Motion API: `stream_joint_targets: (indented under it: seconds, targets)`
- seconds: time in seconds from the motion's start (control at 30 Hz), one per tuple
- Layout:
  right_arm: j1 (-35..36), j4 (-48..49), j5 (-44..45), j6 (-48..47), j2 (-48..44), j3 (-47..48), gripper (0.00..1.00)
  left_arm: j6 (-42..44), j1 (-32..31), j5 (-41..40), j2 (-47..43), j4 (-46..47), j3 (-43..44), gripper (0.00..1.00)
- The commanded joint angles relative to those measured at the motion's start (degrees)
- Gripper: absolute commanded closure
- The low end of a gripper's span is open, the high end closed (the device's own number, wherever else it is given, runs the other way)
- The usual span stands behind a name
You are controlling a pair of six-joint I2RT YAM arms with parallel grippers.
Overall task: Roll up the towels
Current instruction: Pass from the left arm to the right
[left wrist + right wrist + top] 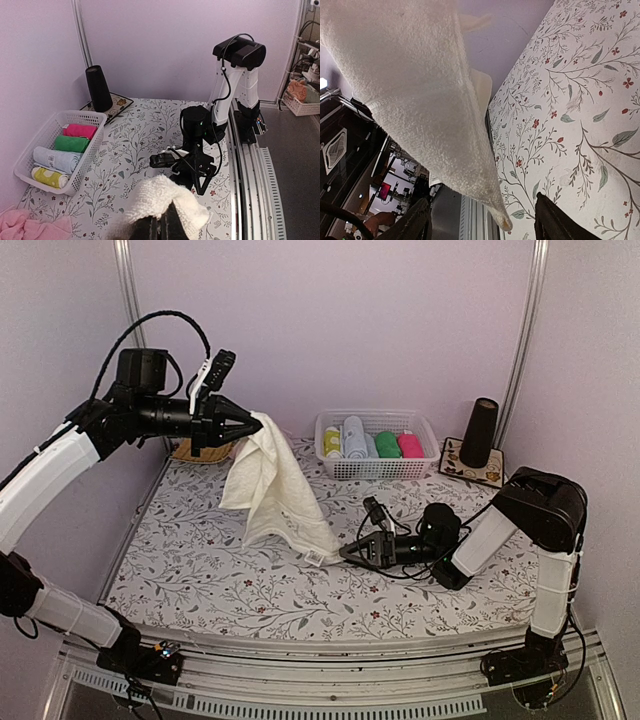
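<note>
My left gripper [243, 424] is shut on one corner of the cream towel [270, 490] and holds it high over the back left of the table. The towel hangs down, and its lower corner hangs above the floral table cover [200, 570]. In the left wrist view the cream towel [162, 200] drapes over my fingers [172, 227]. My right gripper [350, 552] is held low over the table, open, just right of the lower corner. In the right wrist view that cream towel corner [497, 217] hangs between my open fingers [412, 222], untouched. The pink towel [30, 227] lies crumpled at the back left.
A white basket [376, 468] at the back holds yellow-green, light blue, green and magenta rolls; it also shows in the left wrist view [30, 150]. A black cone [481, 432] stands on a small tray at the back right. A woven basket [200, 451] sits behind my left gripper.
</note>
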Motion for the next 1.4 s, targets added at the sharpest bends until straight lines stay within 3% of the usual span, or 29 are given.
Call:
stream_joint_targets:
  seconds: [0.0, 0.17, 0.27, 0.33, 0.43, 0.63, 0.7, 0.77, 0.87, 0.97, 1.03, 1.1, 1.17, 1.23, 1.3, 1.37]
  targets:
    - [-0.1, 3.4, -0.5, 0.6, 1.0, 0.9, 0.32, 0.0, -0.7, 1.0, 0.8, 1.5, 1.3, 1.00]
    - [-0.1, 2.2, -0.3, 0.5, 0.9, 1.8, 0.42, -0.1, -0.7, 0.9, 1.0, 1.5, 1.4, 1.00]
    - [-0.1, 1.8, -0.6, 0.5, 0.8, 2.2, 0.54, -0.1, -0.7, 0.8, 0.9, 1.5, 1.3, 1.00]
    - [0.0, 1.5, -0.5, 0.5, 0.8, 2.1, 0.53, 0.0, -0.7, 0.8, 0.8, 1.6, 1.3, 1.00]
    - [-0.1, -0.4, 0.1, 0.1, 1.0, 2.5, 0.43, 0.1, -0.7, 0.7, 0.8, 1.7, 1.3, 1.00]
    - [0.3, -1.0, 0.5, -0.6, 2.6, 3.4, 0.46, 0.1, -0.7, 0.7, 0.6, 1.7, 1.2, 1.00]
    - [0.5, -0.4, 0.3, -0.4, 2.9, 3.4, 0.51, 0.1, -0.7, 0.6, 0.6, 1.7, 1.2, 1.00]
    - [0.5, -0.5, 0.3, -0.3, 2.8, 3.4, 0.62, 0.2, -0.7, 0.7, 0.6, 1.8, 1.1, 1.00]
    - [0.2, -1.2, -0.3, -0.7, 0.9, 2.7, 0.95, 0.6, -0.6, 0.0, 0.4, 1.8, 0.6, 1.00]
    - [-1.4, -9.7, 0.3, -2.7, -7.0, 1.2, 0.98, 2.3, -0.5, -1.6, -0.8, 1.1, -0.8, 1.00]
    - [-2.9, -25.5, 2.7, -8.4, -15.2, 2.4, 0.99, 4.5, -0.5, -3.8, -2.4, 0.7, -2.9, 1.00]
    - [-3.5, -51.4, 9.7, -18.6, -24.0, 7.8, 0.99, 7.5, -0.4, -5.9, -4.6, 0.0, -6.3, 0.81]
    - [-3.0, -75.2, 22.4, -29.4, -29.6, 17.1, 0.99, 12.0, -0.4, -6.6, -7.2, -1.2, -11.1, 0.45]
    - [-2.9, -90.4, 30.7, -37.1, -32.3, 24.6, 0.99, 16.7, -0.6, -6.4, -9.6, -2.6, -16.8, 0.17]
    - [-2.7, -99.7, 34.5, -41.2, -33.4, 29.4, 0.98, 20.8, -1.2, -5.9, -10.4, -5.3, -21.9, 0.04]
    - [-1.8, -106.2, 41.1, -44.0, -33.7, 32.3, 0.99, 24.4, -2.0, -4.9, -9.2, -8.7, -23.4, 0.03]
